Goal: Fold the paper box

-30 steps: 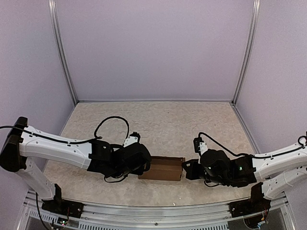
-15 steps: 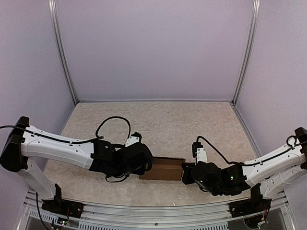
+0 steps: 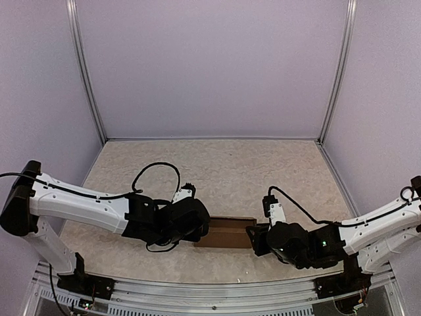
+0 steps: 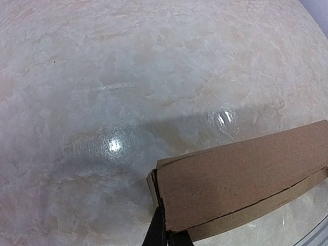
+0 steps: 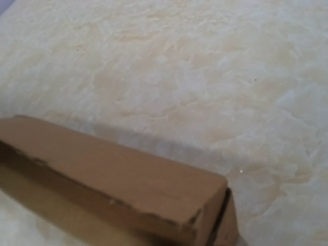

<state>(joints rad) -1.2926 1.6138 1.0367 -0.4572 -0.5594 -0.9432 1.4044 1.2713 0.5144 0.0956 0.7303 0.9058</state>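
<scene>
The paper box [image 3: 227, 232] is held up above the bench [image 3: 230, 171] towards its near edge. It is a slim brown carton set lengthwise from left to right, with one arm at each end, and it is folded up into a long shape, still open along one side, rather than a flat sheet.

The left pincer [image 3: 200, 232] meets the left end of it. In the left wrist view its dark fingertips [image 4: 158, 233] show only as slivers at the bottom edge, drawn tight together at the lower corner of that end. They seem to nip the thin cardboard edge there, though so little of them shows that the hold is not plain. From here the paper box [image 4: 241, 174] runs away to the right with its broad face up. A thin dark seam runs along the long front edge, where two layers do not quite meet. The bench [image 4: 128, 77] beyond is pale, mottled and glossy.

The right pincer [image 3: 254, 236] sits just at the right end. Its fingers are out of sight in the right wrist view and hidden under the arm's dark body from above. It is opening, but I cannot tell whether it touches the cardboard. Close up, that end of the paper box [image 5: 113, 174] has its flap slightly ajar, with a dark slit beside it
</scene>
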